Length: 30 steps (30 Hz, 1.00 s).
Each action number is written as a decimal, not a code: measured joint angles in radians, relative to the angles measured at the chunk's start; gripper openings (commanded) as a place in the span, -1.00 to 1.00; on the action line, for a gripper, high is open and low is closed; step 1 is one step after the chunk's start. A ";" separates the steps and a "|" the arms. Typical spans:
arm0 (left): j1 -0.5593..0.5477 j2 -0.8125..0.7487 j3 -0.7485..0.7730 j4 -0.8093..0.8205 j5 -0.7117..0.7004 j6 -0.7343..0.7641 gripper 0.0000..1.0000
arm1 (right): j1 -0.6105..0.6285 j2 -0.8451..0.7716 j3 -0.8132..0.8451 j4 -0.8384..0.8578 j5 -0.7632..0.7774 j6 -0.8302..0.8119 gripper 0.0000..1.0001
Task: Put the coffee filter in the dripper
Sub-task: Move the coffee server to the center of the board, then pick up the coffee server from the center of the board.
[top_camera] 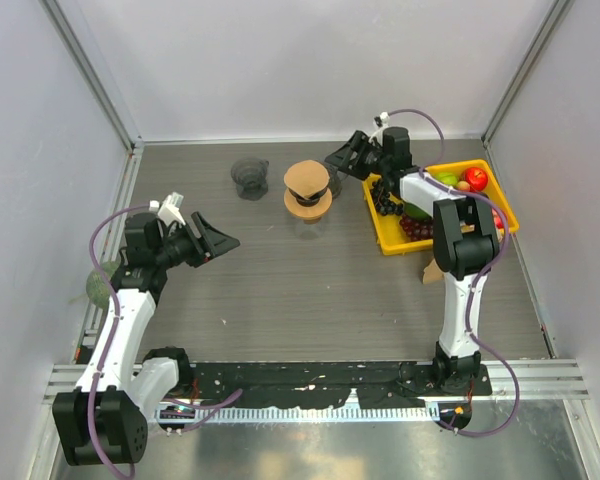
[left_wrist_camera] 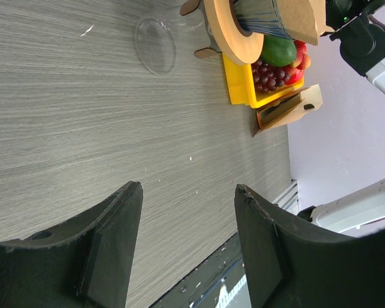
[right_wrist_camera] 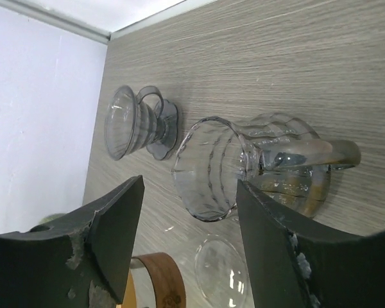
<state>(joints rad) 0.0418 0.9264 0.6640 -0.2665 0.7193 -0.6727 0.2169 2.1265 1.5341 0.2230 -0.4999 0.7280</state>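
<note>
A stack of brown paper coffee filters (top_camera: 307,178) sits in a holder with a round wooden ring (top_camera: 308,208) at mid-table; the stack also shows in the left wrist view (left_wrist_camera: 295,13). The smoky glass dripper (top_camera: 250,178) stands upright to its left, and shows in the right wrist view (right_wrist_camera: 138,125). My right gripper (top_camera: 340,158) is open and empty just right of the filters (right_wrist_camera: 189,183). A clear ribbed glass vessel with a handle (right_wrist_camera: 244,163) is close in front of it. My left gripper (top_camera: 220,236) is open and empty, well above bare table (left_wrist_camera: 188,189), well short of the dripper.
A yellow tray (top_camera: 385,238) of fruit stands at the right, with a small cardboard piece (top_camera: 430,268) before it. The filter holder has a clear glass foot under the wooden ring. A green ball (top_camera: 100,285) sits at the left edge.
</note>
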 measured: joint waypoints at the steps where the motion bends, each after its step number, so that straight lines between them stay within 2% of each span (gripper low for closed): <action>1: 0.000 -0.002 0.000 0.000 0.000 0.000 0.25 | -0.006 -0.002 0.001 -0.001 -0.015 -0.011 0.35; 4: 0.000 -0.002 0.000 0.000 0.000 0.000 0.25 | -0.026 0.002 0.054 -0.056 -0.070 -0.099 0.49; 9: 0.001 -0.008 0.000 -0.004 0.000 0.001 0.25 | -0.088 0.034 0.307 -0.231 -0.161 -0.382 0.57; 13: 0.009 -0.017 0.000 -0.018 -0.001 0.005 0.26 | -0.125 0.035 0.461 -0.399 -0.209 -0.669 0.59; 18: 0.016 -0.019 0.000 -0.032 0.000 0.011 0.29 | -0.117 0.099 0.612 -0.636 -0.186 -1.052 0.58; 23: 0.024 -0.019 0.000 -0.041 0.000 0.023 0.29 | -0.095 0.150 0.618 -0.771 -0.113 -1.332 0.46; 30: 0.026 -0.023 0.000 -0.042 0.000 0.024 0.29 | -0.061 0.151 0.478 -0.765 -0.043 -1.582 0.47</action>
<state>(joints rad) 0.0677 0.9035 0.6640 -0.3080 0.7189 -0.6491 0.1558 2.2776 2.0121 -0.5419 -0.5426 -0.8536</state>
